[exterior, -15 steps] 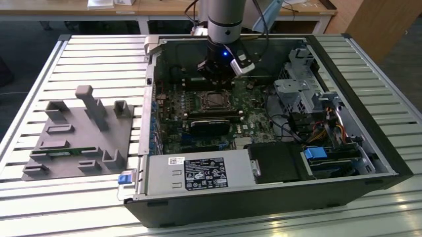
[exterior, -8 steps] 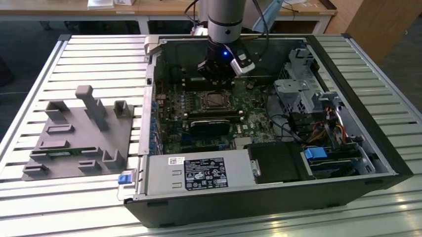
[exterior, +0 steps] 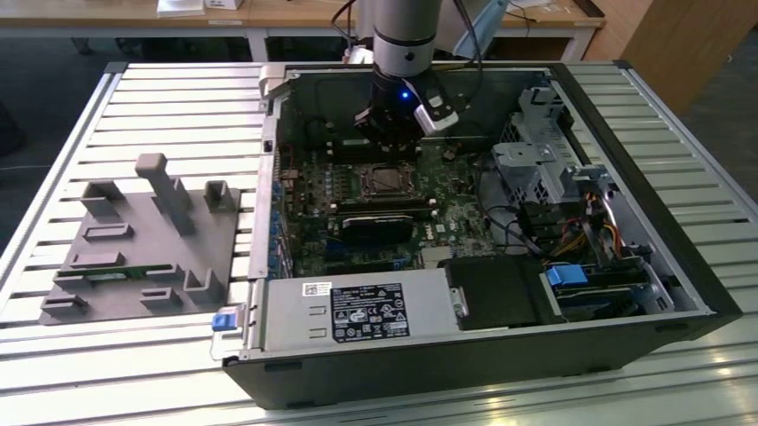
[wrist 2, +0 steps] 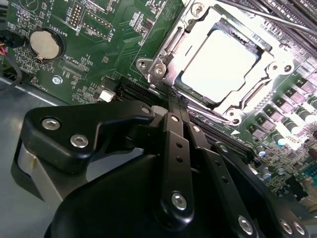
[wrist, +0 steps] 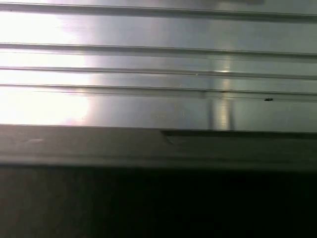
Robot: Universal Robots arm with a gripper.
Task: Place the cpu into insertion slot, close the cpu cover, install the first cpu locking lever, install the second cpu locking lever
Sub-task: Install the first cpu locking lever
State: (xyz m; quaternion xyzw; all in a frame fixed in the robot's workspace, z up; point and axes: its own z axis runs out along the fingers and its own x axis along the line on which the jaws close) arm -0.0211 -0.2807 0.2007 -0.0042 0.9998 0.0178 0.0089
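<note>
With the cpu [wrist 2: 220, 64] seated under the closed cpu cover [wrist 2: 190, 42], the gripper [wrist 2: 173, 106], fingers pressed together and empty, works beside the socket's lever

A slatted aluminium surface [exterior: 166, 98] carried an open black computer case [exterior: 498, 364], lying on its side, and a grey fixture block [exterior: 142, 248] resting just beside it toward the exterior view's left.

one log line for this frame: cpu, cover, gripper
cpu: seated in insertion slot | cpu cover: down around chip | gripper: fingers together at socket corner beside lever, holding nothing
</note>
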